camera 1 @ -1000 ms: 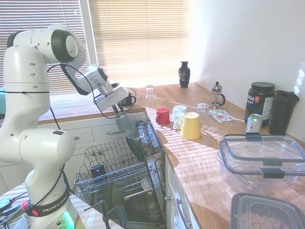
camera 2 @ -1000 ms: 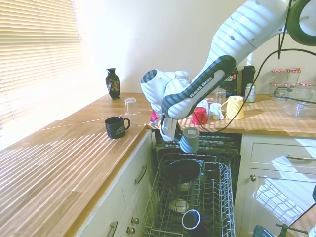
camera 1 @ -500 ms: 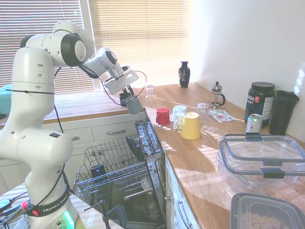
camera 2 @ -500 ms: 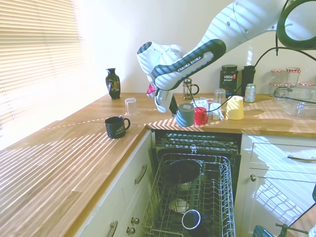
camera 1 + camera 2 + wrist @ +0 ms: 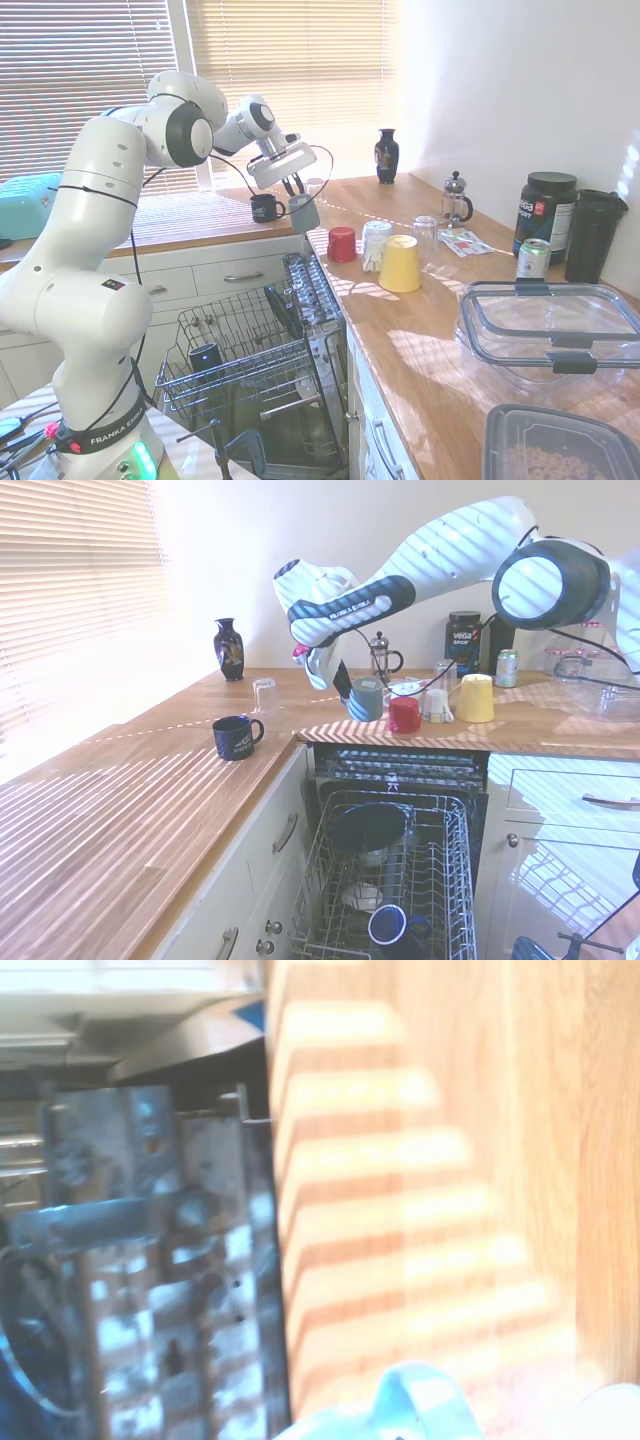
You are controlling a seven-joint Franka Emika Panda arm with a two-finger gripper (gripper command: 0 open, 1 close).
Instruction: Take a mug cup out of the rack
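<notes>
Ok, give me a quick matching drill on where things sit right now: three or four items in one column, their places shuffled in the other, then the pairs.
Items
1. grey mug cup
2. red cup
3. black printed mug
4. blue-rimmed mug

Places
A. lying in the rack, near its front
B. upright on the counter left of the dishwasher
C. held in the pincer, above the counter edge
D. upside down on the counter, next to the yellow cup

Pairs: 1-C, 2-D, 3-B, 4-A
</notes>
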